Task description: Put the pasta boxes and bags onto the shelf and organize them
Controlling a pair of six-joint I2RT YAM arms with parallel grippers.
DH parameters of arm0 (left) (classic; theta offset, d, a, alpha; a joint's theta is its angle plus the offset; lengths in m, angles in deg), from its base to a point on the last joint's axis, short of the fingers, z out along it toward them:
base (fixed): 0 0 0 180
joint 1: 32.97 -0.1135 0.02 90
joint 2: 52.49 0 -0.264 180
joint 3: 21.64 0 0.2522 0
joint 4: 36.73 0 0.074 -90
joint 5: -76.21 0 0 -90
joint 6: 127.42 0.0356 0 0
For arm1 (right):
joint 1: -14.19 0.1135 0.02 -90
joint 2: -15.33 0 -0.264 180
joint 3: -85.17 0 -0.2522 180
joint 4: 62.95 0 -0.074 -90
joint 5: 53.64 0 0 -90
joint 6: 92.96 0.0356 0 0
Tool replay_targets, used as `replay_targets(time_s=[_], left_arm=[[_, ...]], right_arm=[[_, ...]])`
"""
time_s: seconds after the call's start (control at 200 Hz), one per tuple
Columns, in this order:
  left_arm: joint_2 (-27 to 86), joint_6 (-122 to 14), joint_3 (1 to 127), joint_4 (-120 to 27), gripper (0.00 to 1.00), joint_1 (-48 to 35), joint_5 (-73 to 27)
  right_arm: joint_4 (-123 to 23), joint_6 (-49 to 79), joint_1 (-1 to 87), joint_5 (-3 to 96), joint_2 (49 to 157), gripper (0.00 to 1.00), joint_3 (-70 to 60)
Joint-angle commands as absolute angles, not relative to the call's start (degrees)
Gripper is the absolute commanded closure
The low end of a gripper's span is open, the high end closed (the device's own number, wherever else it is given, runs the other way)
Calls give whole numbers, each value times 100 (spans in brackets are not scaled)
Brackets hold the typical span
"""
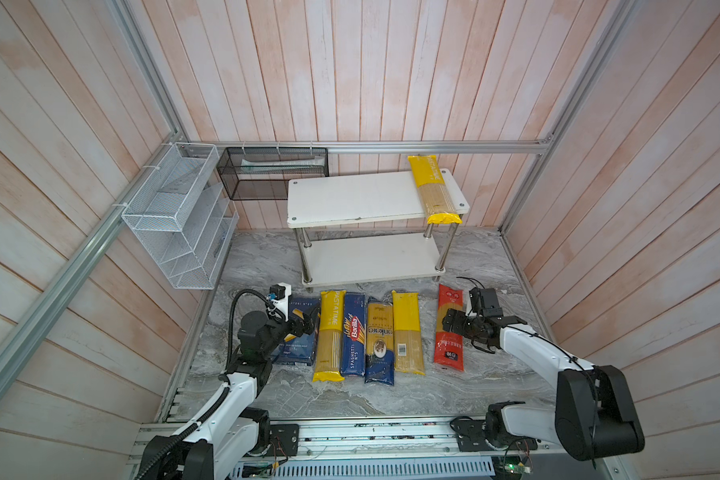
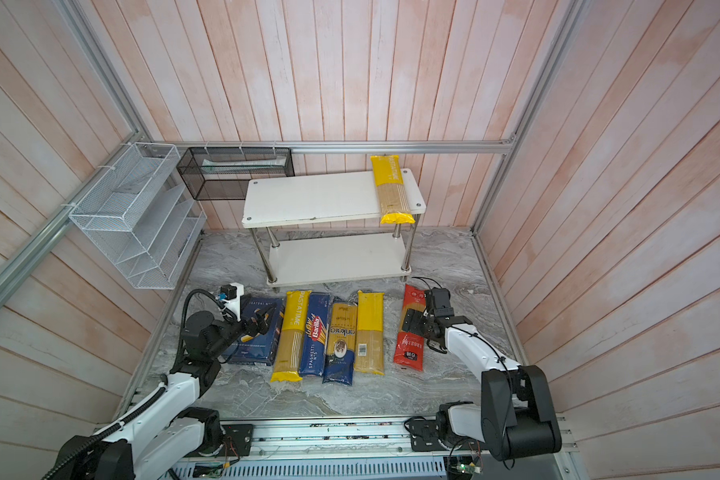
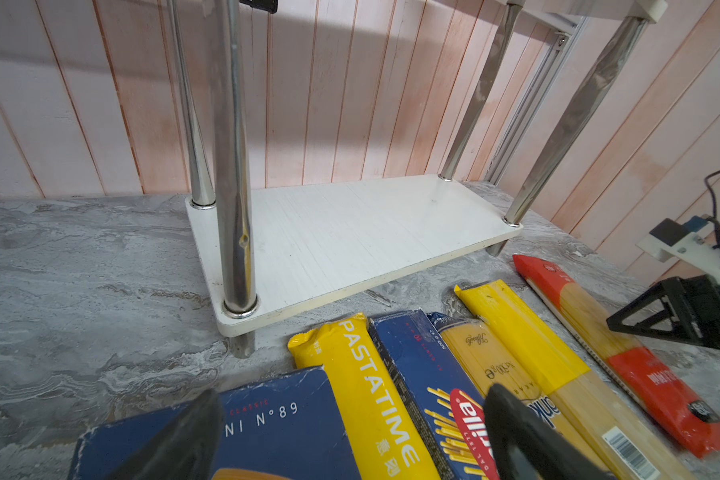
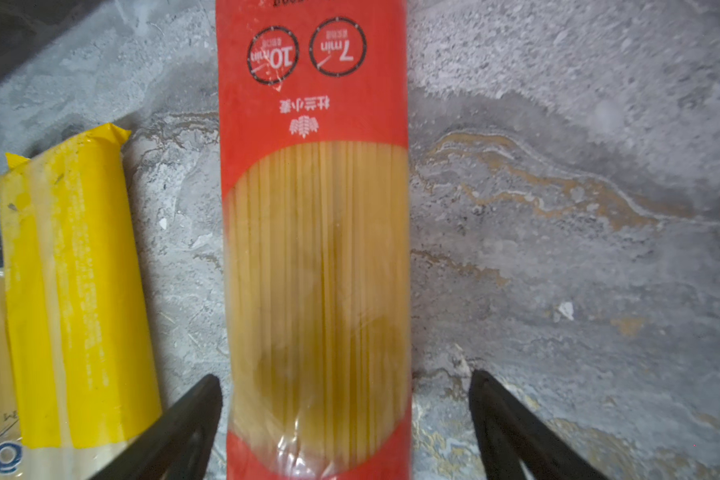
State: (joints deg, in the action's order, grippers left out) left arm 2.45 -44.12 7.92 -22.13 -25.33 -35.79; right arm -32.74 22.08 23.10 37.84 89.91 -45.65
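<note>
The shelf (image 1: pixel 350 199) stands at the back, with one yellow PASTATIME bag (image 1: pixel 433 187) lying across the right end of its top board. On the table in front lie a wide Barilla box (image 1: pixel 296 353), a second yellow PASTATIME bag (image 1: pixel 329 332), a narrow Barilla spaghetti box (image 1: pixel 354 332), a clear blue-ended bag (image 1: pixel 379 340), a barcoded yellow bag (image 1: pixel 407 332) and a red bag (image 1: pixel 449 353). My left gripper (image 3: pixel 350 419) hovers open over the wide box's right edge. My right gripper (image 4: pixel 346 399) is open, its fingers straddling the red bag (image 4: pixel 316 249) with a gap on each side.
A white wire mesh rack (image 1: pixel 175 216) and a black mesh basket (image 1: pixel 271 172) hang on the back left wall. Plank walls and aluminium rails close in the table on three sides. The shelf's lower board (image 3: pixel 350 232) is bare.
</note>
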Motion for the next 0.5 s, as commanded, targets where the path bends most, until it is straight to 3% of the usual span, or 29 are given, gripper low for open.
replay_targets(time_s=[0.0, 0.165, 0.495], left_arm=[[171, -4418, 804, -2109, 0, -2531, -3588], [138, -4427, 779, -2105, 0, -2523, -3578], [196, -4419, 812, -2122, 0, -2526, -3599]], right_arm=[[-3068, 2113, 2350, 3476, 9163, 7, -4386], [-3020, 2064, 2426, 3206, 9418, 2, -4232], [-3159, 2094, 2502, 3227, 9715, 2, -4179]])
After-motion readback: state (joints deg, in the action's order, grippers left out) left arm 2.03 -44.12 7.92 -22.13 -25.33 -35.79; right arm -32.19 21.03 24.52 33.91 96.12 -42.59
